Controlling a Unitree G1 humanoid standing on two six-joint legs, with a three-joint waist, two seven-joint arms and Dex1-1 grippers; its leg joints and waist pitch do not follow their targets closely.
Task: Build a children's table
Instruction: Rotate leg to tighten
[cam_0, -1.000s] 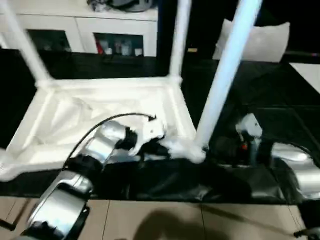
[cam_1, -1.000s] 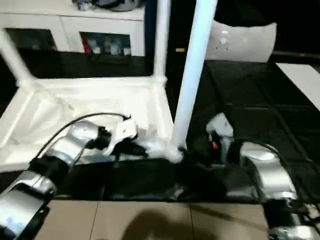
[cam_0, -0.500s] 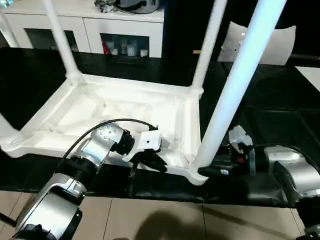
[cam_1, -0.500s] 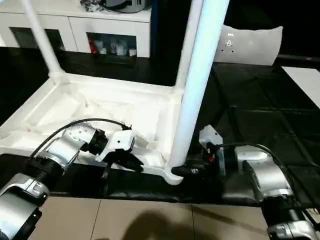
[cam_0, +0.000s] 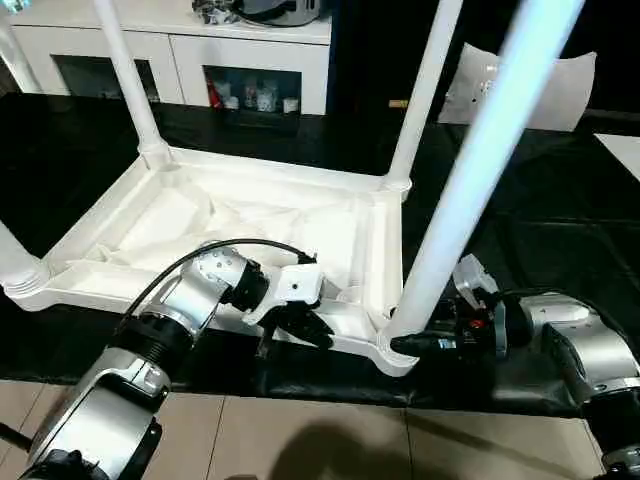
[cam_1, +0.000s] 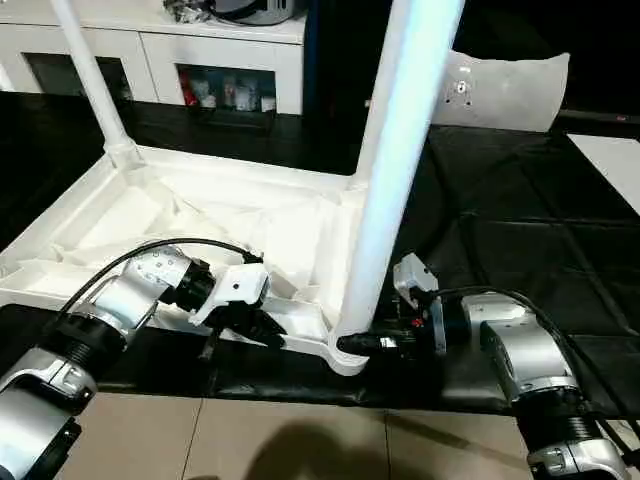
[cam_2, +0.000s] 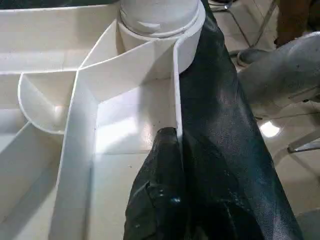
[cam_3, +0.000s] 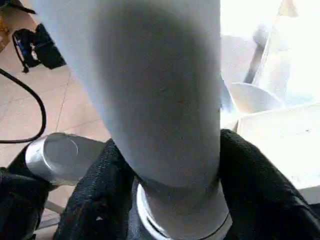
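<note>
The children's table lies upside down on the black cover, its ribbed underside (cam_0: 260, 215) facing up. Legs stand in the corner sockets: far left (cam_0: 125, 75), far right (cam_0: 425, 90) and the near right leg (cam_0: 470, 190). My left gripper (cam_0: 305, 330) is shut on the thin front rim wall (cam_2: 175, 90) of the table top, close to the near right socket (cam_2: 160, 20). My right gripper (cam_0: 412, 343) reaches in from the right at that socket. Its black fingers (cam_3: 100, 190) press both sides of the near right leg's base (cam_3: 150, 90).
White cabinets with glass doors (cam_0: 250, 60) stand behind the table. A flat whitish panel (cam_0: 560, 85) leans at the back right. The black cover (cam_0: 540, 220) ends just in front of my arms, above the tiled floor (cam_0: 300, 440).
The table top has been turned and pulled nearer. My right gripper's fingers have closed in around the base of the near right leg. The left gripper has kept its hold on the rim.
</note>
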